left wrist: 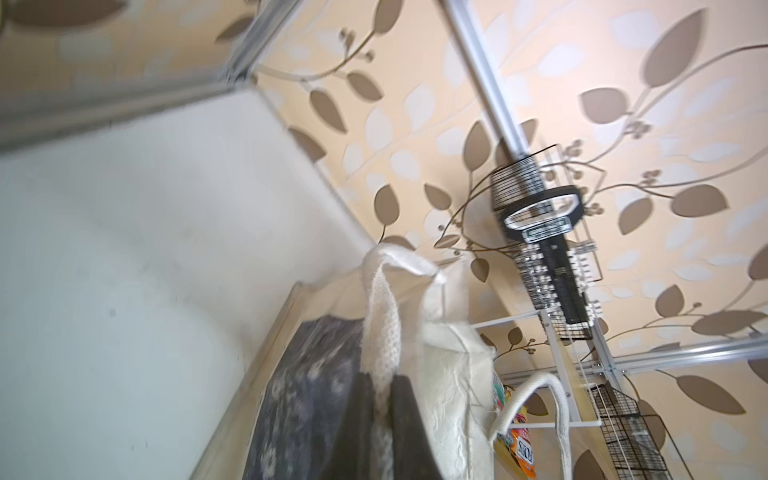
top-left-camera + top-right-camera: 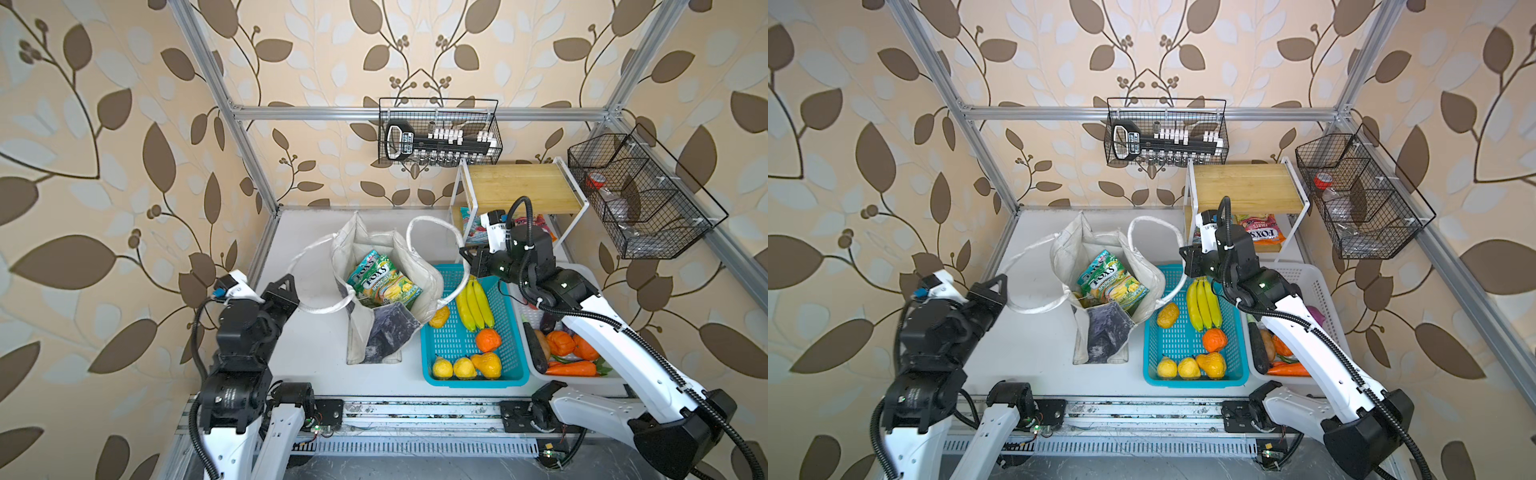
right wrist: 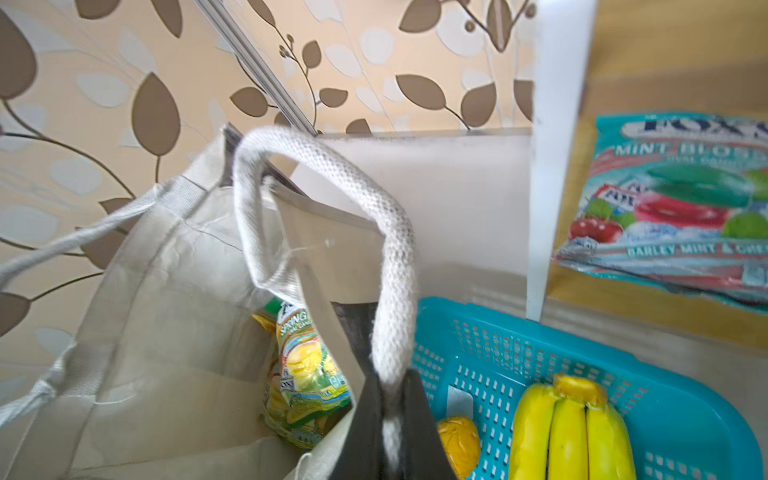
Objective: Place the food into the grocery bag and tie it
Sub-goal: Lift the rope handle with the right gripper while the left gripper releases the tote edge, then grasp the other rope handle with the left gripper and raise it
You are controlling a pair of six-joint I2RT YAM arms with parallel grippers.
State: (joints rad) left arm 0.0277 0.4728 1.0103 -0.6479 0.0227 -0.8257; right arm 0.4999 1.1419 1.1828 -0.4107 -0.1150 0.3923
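Note:
The off-white grocery bag (image 2: 359,332) stands open mid-table, with yellow-green snack packets (image 2: 380,280) inside. My left gripper (image 2: 296,298) is shut on its left strap handle (image 2: 322,309); the wrist view shows the strap pinched between the left gripper's (image 1: 384,384) dark fingers. My right gripper (image 2: 467,254) is shut on the right strap handle (image 2: 432,222), held above the bag's rim, as the right gripper's (image 3: 390,388) wrist view shows. A banana bunch (image 2: 473,303), lemons (image 2: 442,368) and a yellow pear (image 2: 488,365) lie in the turquoise basket (image 2: 478,381). A teal-red packet (image 3: 673,208) lies under the shelf.
A white basket (image 2: 582,379) of vegetables sits right of the turquoise one, under my right arm. A wooden-topped white shelf (image 2: 523,187) stands behind, with an orange FOX'S packet (image 2: 1264,235) below it. Black wire baskets (image 2: 440,133) hang on the frame.

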